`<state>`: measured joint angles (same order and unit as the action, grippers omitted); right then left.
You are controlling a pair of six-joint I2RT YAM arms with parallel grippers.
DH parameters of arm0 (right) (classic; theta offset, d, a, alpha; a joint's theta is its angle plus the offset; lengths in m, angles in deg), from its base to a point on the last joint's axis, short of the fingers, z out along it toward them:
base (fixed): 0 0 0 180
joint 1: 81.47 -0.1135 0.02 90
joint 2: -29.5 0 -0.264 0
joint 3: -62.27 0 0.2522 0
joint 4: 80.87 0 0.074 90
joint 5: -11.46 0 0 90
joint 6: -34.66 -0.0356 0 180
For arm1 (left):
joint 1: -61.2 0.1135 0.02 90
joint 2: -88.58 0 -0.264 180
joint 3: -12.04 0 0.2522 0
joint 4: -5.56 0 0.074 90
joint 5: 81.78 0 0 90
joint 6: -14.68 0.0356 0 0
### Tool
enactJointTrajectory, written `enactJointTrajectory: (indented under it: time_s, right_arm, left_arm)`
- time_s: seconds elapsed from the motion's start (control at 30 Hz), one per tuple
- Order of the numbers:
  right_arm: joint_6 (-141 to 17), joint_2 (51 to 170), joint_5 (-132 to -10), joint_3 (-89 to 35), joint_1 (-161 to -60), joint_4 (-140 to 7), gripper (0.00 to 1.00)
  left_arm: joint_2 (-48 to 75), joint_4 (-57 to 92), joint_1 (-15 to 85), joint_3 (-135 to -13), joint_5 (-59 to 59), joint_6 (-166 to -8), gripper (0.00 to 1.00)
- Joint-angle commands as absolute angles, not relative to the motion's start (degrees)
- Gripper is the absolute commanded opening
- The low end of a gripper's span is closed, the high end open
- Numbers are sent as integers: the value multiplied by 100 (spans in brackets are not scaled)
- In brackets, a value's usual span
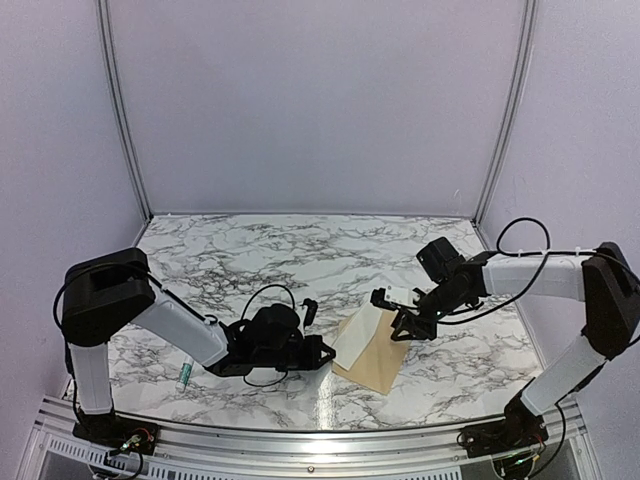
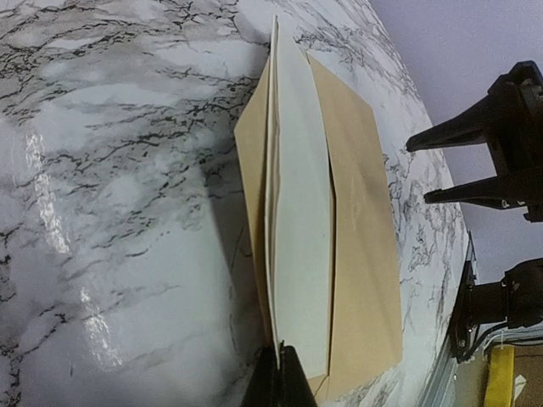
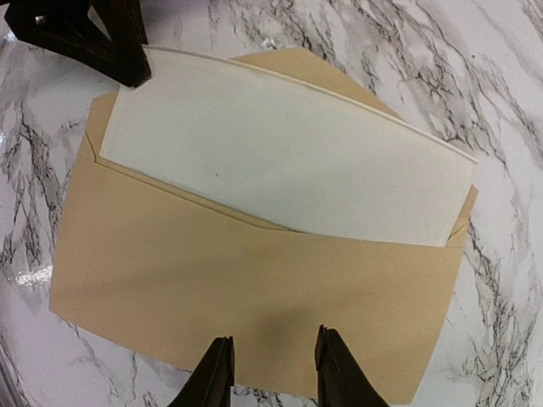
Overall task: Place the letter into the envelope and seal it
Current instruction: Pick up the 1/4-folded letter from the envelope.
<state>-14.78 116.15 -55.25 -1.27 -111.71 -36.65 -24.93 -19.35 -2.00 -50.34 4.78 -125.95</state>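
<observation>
Nearest of all is the ribbed aluminium rail (image 1: 300, 440) along the near edge, with both arm bases bolted to it. On the left, a small green-and-white tube (image 1: 184, 376) lies on the glossy white marble-patterned table (image 1: 250, 250); what it is I cannot make out. Further right the left pincer (image 2: 278, 373) lies low, its fingers pressed together, and it looks to be pinching the left end of the thin cream-white paper letter (image 3: 280, 161).

That sheet lies right of centre, toward the near side, and sits partly inside the flat tan-brown kraft paper envelope (image 3: 254, 297). One long strip is out of the mouth, resting on the open triangular flap. Its showing face is plain and matt, and its edge shows more than one layer, so it seems folded.

At the envelope's right hangs the right pincer (image 1: 408, 326), fingers spread and holding nothing, over the closed long edge. Whether it touches I cannot tell.

I judge both pieces very light and limp. The letter will likely buckle if pushed from one corner, and the envelope could skate on that slick table unless pinned. The letter's exposed long edge is the place to grip or nudge. The envelope is best pressed flat on its body, and the flap taken at its point.
</observation>
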Motion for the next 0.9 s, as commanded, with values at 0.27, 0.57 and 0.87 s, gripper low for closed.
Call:
enactJointTrajectory:
  time_s: [0.27,0.57,0.87]
  right_arm:
    - [-1502,11817,-6033,-80,-11231,-3599,27]
    - [-1378,11558,-6307,501,-12366,-3468,22]
    - [-1382,11756,-6227,588,-12453,-3601,22]
  left_arm:
    - [-2490,-1926,-234,-5114,534,-12695,0]
    - [-2702,-1919,-244,-5317,500,-12669,0]
    - [-2901,-1917,-320,-5500,322,-12487,0]
